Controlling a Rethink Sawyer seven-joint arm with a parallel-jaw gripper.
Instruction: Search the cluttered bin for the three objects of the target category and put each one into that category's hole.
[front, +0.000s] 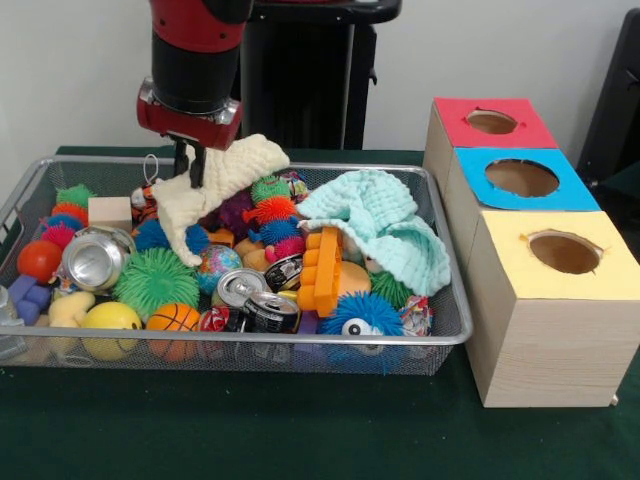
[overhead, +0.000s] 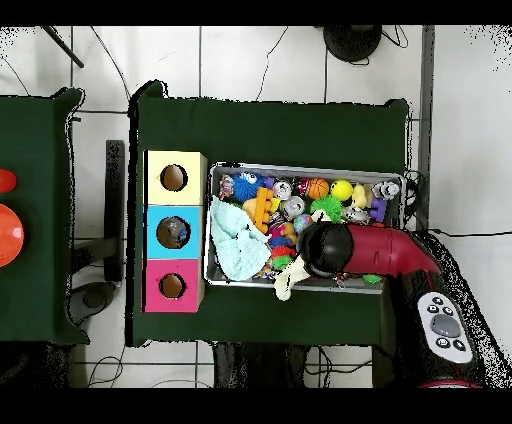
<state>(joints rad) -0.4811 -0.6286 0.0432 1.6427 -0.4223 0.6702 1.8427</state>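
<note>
One cream cloth (front: 218, 185) lifted | jaws (front: 191, 166) clenched on it, lower end still on bin (front: 440, 335) clutter | likely bound for a box hole (front: 521, 177)

Wire-mesh metal bin (front: 440, 330), waffle-textured cloths (front: 375, 215).

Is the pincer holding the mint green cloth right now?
No, the pincer is shut on the cream cloth, lifting it, while the mint green cloth lies apart in the wire bin.
</note>
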